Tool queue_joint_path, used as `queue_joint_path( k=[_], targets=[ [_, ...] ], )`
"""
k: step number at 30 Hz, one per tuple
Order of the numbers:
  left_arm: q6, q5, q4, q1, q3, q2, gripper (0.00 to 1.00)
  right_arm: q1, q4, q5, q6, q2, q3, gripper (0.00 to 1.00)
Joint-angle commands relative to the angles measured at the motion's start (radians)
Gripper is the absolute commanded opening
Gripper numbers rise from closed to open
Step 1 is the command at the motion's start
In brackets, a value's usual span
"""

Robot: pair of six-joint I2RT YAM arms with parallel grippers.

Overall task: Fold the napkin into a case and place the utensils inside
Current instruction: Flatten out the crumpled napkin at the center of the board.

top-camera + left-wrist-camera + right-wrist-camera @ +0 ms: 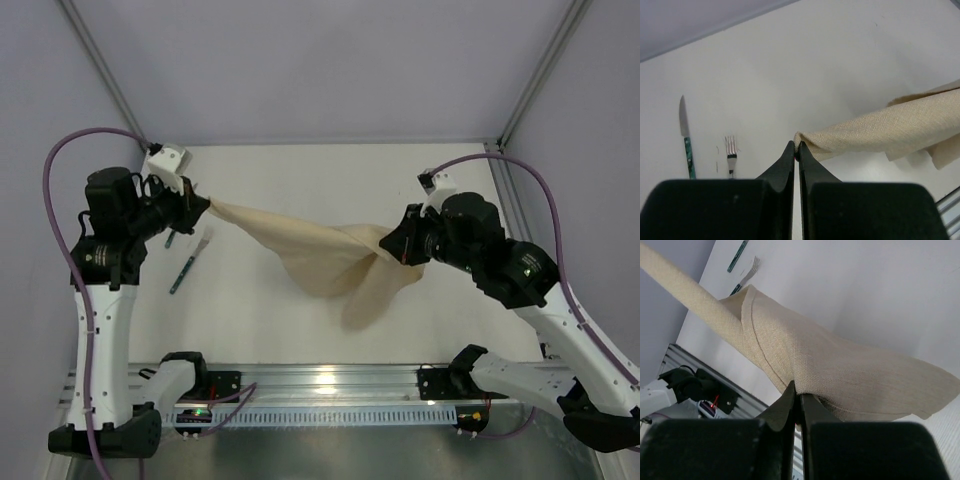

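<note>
The beige napkin (pixel 320 255) hangs stretched between both grippers above the white table, sagging in the middle. My left gripper (pixel 205 206) is shut on its left corner; in the left wrist view the tips (pixel 796 148) pinch the napkin (pixel 880 131). My right gripper (pixel 392 246) is shut on the right side, with the tips (pixel 798 391) clamping a fold of the napkin (pixel 840 365). The fork (pixel 190 262) lies on the table just below the left gripper, and the knife (pixel 170 240) is mostly hidden by the left arm. Both lie side by side, knife (pixel 686 137) and fork (pixel 730 150).
A metal rail (pixel 330 385) runs along the table's near edge between the arm bases. Grey walls close in the back and both sides. The fork's tines (pixel 754 265) and the knife's teal handle (pixel 737 256) show past the cloth in the right wrist view.
</note>
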Motion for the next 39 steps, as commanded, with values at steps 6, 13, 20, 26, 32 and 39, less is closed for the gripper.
queue_joint_path(
  k=[6, 13, 20, 26, 32, 39],
  targets=[
    [-0.074, -0.168, 0.198, 0.002, 0.065, 0.306, 0.00, -0.125, 0.245, -0.255, 0.049, 0.155, -0.049, 0.06],
    [-0.119, -0.292, 0.318, -0.009, 0.241, 0.686, 0.01, -0.353, 0.357, -0.167, 0.040, 0.586, 0.053, 0.10],
    [-0.010, -0.294, 0.129, -0.122, 0.461, 0.919, 0.79, -0.402, 0.170, -0.048, -0.001, 0.955, 0.386, 0.70],
    [0.093, -0.242, 0.175, -0.239, 0.035, 0.620, 0.76, -0.393, 0.289, 0.053, -0.034, 0.609, -0.045, 0.71],
    [0.200, -0.294, 0.207, -0.469, -0.306, 0.402, 0.75, -0.315, 0.354, 0.003, 0.052, 0.352, -0.449, 0.71],
    [0.299, -0.412, 0.345, -0.662, -0.467, 0.429, 0.82, -0.220, 0.518, -0.068, 0.222, 0.215, -0.689, 0.70]
  ],
)
